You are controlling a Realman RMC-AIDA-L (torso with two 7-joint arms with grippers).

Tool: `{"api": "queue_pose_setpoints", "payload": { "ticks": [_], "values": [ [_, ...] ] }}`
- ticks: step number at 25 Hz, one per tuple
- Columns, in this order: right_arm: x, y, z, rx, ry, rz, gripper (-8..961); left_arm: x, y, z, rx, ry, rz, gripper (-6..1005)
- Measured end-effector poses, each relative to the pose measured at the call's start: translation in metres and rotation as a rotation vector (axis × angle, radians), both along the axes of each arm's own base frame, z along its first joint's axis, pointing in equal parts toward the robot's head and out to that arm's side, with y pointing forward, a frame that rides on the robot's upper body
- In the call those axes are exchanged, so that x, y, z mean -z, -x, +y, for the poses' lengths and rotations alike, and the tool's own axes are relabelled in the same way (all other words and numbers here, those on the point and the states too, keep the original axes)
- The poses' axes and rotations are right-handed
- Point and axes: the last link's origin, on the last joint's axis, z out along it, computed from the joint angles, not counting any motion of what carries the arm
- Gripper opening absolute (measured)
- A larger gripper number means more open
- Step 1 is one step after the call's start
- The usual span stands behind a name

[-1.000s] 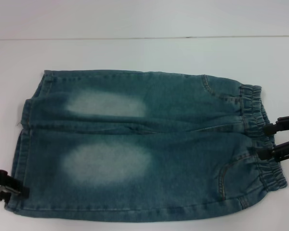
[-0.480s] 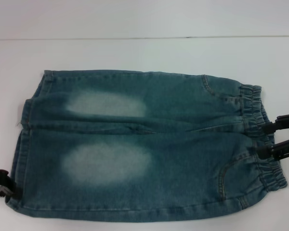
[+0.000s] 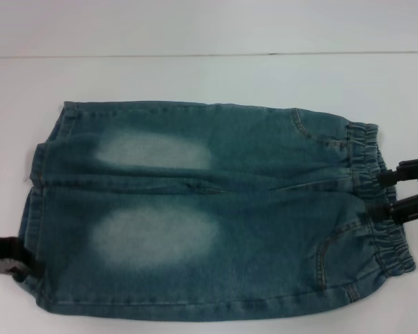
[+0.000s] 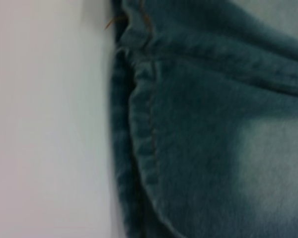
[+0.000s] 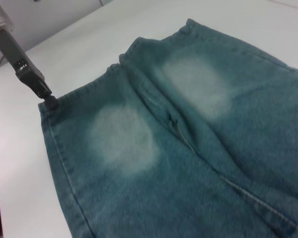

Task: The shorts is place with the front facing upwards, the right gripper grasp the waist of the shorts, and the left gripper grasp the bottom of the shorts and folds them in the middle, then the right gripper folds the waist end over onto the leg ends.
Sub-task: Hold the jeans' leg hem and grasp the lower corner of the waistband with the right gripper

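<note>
Looking near to far, I see the left gripper [image 3: 14,261] closed on the hem [image 3: 33,209], holding it. The shorts [image 3: 216,209] lie flat on the table [image 3: 195,76], long axis left to right. The right gripper [image 3: 389,193] has prongs spread across the waist [image 3: 373,202]. I read no label.

shorts [image 3: 209,209] flat on table [image 3: 195,76]; right gripper [image 3: 389,193] open astride waistband, left gripper [image 3: 17,263] at hem corner.
</note>
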Motion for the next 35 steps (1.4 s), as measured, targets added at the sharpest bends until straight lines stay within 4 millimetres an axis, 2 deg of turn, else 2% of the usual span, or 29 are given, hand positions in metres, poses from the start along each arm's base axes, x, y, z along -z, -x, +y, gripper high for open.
{"api": "queue_pose_setpoints", "payload": {
  "ticks": [8,12,20,35],
  "values": [
    [-0.014,0.002,0.013,0.117,-0.104,0.055,927,-0.003,-0.013,0.015,0.047,-0.018,-0.006,37],
    [-0.019,0.001,0.014,0.189,-0.086,0.01,927,-0.007,-0.017,0.02,0.059,-0.03,-0.001,36],
    [-0.007,-0.003,0.005,0.215,0.081,-0.191,926,-0.007,-0.025,0.029,0.09,-0.037,-0.006,37],
    [0.015,-0.003,0.002,0.18,0.229,-0.38,927,-0.005,-0.03,0.032,0.107,-0.037,-0.019,36]
  ]
}}
